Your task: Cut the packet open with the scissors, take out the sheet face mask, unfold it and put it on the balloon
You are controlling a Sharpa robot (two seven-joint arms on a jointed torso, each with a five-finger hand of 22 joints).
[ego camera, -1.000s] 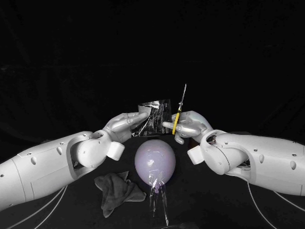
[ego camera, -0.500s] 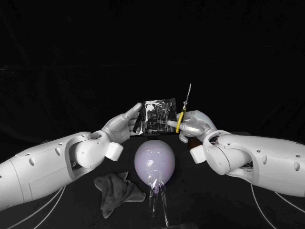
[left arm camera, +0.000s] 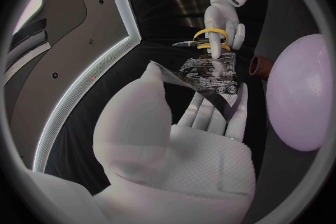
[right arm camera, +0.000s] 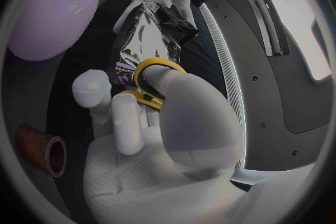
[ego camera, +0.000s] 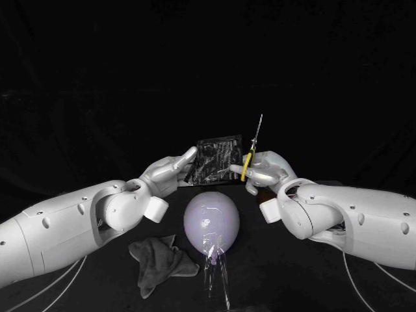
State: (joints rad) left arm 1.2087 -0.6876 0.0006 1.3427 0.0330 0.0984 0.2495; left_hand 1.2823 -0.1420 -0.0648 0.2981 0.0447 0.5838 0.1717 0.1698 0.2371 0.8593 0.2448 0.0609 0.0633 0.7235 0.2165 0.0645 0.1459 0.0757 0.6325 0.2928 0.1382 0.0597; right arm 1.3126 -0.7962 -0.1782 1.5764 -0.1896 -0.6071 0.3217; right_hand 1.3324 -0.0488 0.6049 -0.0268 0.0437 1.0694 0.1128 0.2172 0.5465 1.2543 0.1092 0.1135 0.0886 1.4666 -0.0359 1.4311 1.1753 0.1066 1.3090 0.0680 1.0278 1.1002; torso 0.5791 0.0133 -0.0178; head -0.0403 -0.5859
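Left side: the fingers [ego camera: 184,160] of the left hand [ego camera: 169,171] are part open around the left edge of the packet [ego camera: 218,160], thumb against one face and the rest behind. The packet is held upright, clear of the tabletop [ego camera: 292,276], its dark crinkled face towards the head camera.

Right side: the right hand [ego camera: 266,171] grips the yellow handles of the scissors [ego camera: 249,155]; the right wrist view shows a finger through one yellow loop. The blades point upward, just beside the packet's right edge. Whether they touch the packet cannot be told.

Below both hands, between the forearms, the pale lilac balloon [ego camera: 212,221] lies on the tabletop. A crumpled grey cloth [ego camera: 161,261] sits near its left side. A brown tube [ego camera: 264,208] stands beside the right wrist.
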